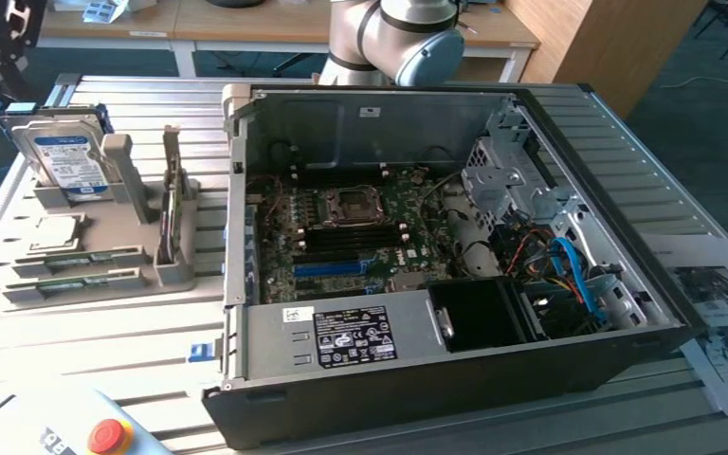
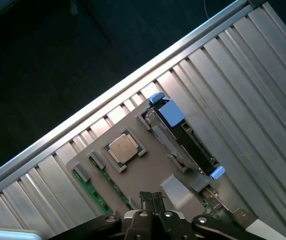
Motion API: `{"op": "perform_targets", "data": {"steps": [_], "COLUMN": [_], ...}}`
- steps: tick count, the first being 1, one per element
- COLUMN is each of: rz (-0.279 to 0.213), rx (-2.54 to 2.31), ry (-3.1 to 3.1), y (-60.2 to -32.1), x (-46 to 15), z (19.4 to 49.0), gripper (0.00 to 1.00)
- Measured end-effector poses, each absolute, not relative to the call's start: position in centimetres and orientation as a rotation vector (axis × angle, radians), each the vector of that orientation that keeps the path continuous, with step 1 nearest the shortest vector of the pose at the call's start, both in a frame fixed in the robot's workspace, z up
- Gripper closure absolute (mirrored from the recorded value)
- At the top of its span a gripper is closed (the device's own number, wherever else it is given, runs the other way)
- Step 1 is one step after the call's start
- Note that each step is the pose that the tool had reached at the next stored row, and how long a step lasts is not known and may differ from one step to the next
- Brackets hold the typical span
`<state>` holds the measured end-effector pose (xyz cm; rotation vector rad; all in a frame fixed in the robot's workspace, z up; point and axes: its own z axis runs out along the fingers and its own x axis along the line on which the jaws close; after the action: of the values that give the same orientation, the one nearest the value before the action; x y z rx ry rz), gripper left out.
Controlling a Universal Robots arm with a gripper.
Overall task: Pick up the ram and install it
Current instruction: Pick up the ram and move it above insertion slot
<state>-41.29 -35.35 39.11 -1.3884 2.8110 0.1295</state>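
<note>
**Claw over the parts holder, ram not yet taken**

Exterior view. The ram (image 1: 170,204) stands on its long edge in a grey holder (image 1: 149,275) at the exterior view's left. The holder sits on the slatted bench (image 1: 99,332), just beside the open computer case (image 1: 465,374). The ram's long axis runs across the frame. The same holder carries a hard drive (image 1: 67,161) standing upright, a processor chip (image 1: 54,230) lying flat, and two green-edged sticks (image 1: 73,270) in low slots, lying across the frame. I take one of these two sticks to be the one wanted, though that is a judgement. Inside the case the memory slots (image 1: 338,256) run across the frame, so roughly parallel to the ram's present axis. The hard drive's blue-and-white label and the black label (image 1: 354,336) on the case's power unit both carry print, none of it readable.

Wrist view. The claw (image 2: 151,197) hangs above the holder with its tips drawn close together and nothing between them. The processor chip (image 2: 125,148) and the hard drive (image 2: 182,140), with its blue tabs, lie out beyond the tips. A green corner that I read as an expansion card shows just beside the claw, past the hard drive's end. A green stick edge (image 2: 98,192) runs on the claw's other side, parallel to the hard drive. The claw is near the ram but apart from it.
</note>
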Motion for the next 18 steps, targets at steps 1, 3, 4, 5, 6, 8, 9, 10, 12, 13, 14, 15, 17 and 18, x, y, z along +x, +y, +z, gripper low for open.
{"op": "perform_targets", "data": {"steps": [1, 3, 4, 5, 6, 8, 9, 10, 12, 13, 14, 15, 17, 18], "rz": [0.13, 0.132, 0.133, 0.134, 0.135, 0.137, 0.138, 0.139, 0.141, 0.142, 0.143, 0.144, 0.145, 0.146], "rx": [-1.405, -1.439, -1.456, -1.472, -1.49, -1.522, -1.539, -1.555, -1.587, -1.604, -1.62, -1.636, -1.668, -1.684], "ry": [2.803, 2.786, 2.778, 2.769, 2.76, 2.742, 2.733, 2.724, 2.706, 2.696, 2.687, 2.677, 2.658, 2.648], "y": [-35.35, -35.35, -35.35, -35.35, -35.35, -35.35, -35.35, -35.35, -35.35, -35.35, -35.35, -35.35, -35.35, -35.35], "x": [-41.29, -41.29, -41.29, -41.29, -41.29, -41.29, -41.29, -41.29, -41.29, -41.29, -41.29, -41.29, -41.29, -41.29], "z": [39.11, 39.11, 39.11, 39.11, 39.11, 39.11, 39.11, 39.11, 39.11, 39.11, 39.11, 39.11, 39.11, 39.11], "gripper": [0.9, 0.9, 0.9, 0.9, 0.9, 0.9, 0.9, 0.9, 0.9, 0.9, 0.9, 0.9, 0.9, 0.9]}}
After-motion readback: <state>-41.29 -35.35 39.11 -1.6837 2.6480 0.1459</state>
